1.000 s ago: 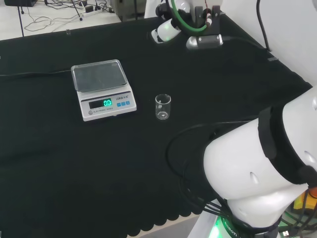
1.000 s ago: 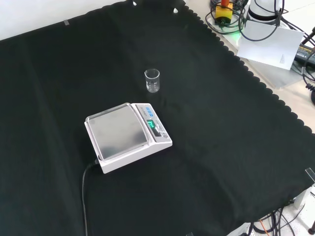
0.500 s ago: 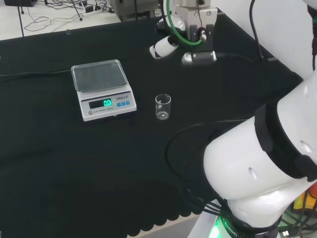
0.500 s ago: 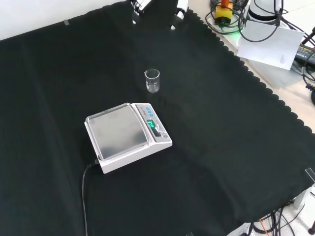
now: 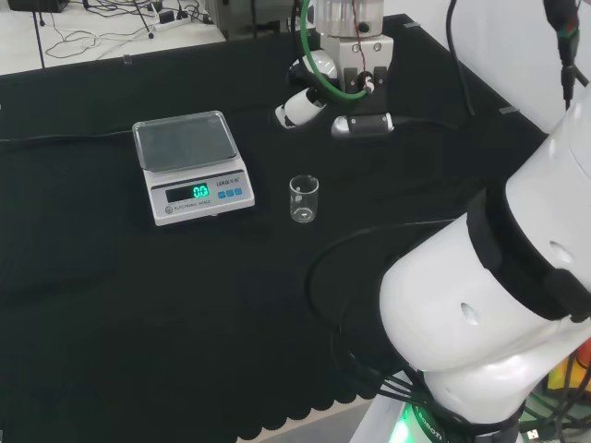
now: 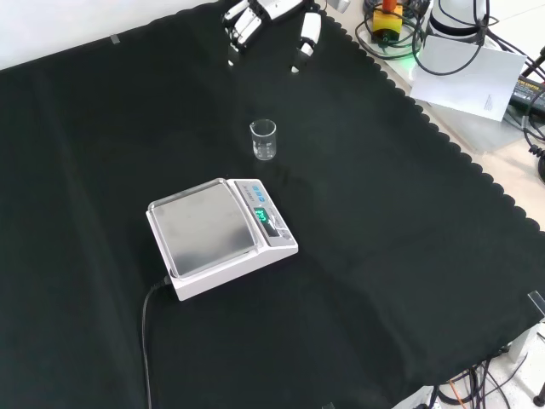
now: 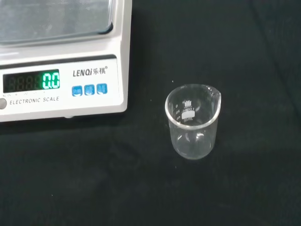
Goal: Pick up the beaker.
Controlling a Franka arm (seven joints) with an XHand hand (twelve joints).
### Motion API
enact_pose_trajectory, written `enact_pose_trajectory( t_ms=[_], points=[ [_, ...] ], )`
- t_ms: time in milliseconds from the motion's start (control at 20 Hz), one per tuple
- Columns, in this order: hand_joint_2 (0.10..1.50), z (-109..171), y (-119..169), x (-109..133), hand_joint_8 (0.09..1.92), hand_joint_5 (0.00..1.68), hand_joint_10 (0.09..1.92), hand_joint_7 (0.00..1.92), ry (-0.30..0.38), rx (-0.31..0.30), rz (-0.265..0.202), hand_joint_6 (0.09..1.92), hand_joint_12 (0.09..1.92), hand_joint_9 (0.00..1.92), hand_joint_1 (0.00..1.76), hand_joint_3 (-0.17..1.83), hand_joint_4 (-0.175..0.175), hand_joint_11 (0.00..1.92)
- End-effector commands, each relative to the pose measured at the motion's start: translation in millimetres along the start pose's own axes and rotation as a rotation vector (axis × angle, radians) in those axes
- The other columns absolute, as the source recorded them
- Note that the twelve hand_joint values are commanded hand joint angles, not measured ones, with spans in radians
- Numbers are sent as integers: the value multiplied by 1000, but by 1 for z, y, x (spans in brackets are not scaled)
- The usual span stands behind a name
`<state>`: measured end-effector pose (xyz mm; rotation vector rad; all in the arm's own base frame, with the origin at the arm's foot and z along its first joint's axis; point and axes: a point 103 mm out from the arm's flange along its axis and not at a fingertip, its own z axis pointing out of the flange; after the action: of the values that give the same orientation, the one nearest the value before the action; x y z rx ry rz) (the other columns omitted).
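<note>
- 1 clear glass beaker (image 5: 304, 198) stands upright on the black cloth of the worktop (image 5: 111, 305), with nothing visible inside it.
- In the head view the beaker is just to the right of a white electronic scale (image 5: 191, 167) and apart from it; in the front view it stands beyond the scale's display end.
- In the wrist view the beaker (image 7: 193, 121) shows a pouring lip on its rim and white graduation marks on its wall; the marks are too small to read.
- The scale has a grey weighing pan, a green lit display, a row of small blue buttons and printed lettering on its front panel.
- A dark cable (image 6: 146, 341) runs from the scale's back across the cloth in the front view.
- The hand (image 6: 271, 12) hangs above the cloth at the top of the front view, well apart from the beaker and past it from the scale.
- Its fingers (image 6: 304, 34) point down toward the cloth, straight and spread, holding nothing.
- In the head view the hand (image 5: 355, 78) sits beyond the beaker, at the end of the white arm.
</note>
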<state>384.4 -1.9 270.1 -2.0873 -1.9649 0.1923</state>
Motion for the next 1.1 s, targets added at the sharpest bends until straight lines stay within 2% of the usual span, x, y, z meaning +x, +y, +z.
enact_pose_trajectory(
  t_ms=[50,550,900,1100],
  points=[
    [795,18,21,3,676,346,780,251,-3,57,13,174,1477,400,539,369,-18,0],
    [797,52,40,-7,676,349,781,250,17,133,30,169,1472,399,543,365,-19,0],
    [798,76,48,-2,677,351,782,250,20,195,18,165,1471,399,546,363,-20,0],
    [799,81,52,-3,677,353,782,250,32,206,15,163,1471,400,549,361,-20,0]
  ],
)
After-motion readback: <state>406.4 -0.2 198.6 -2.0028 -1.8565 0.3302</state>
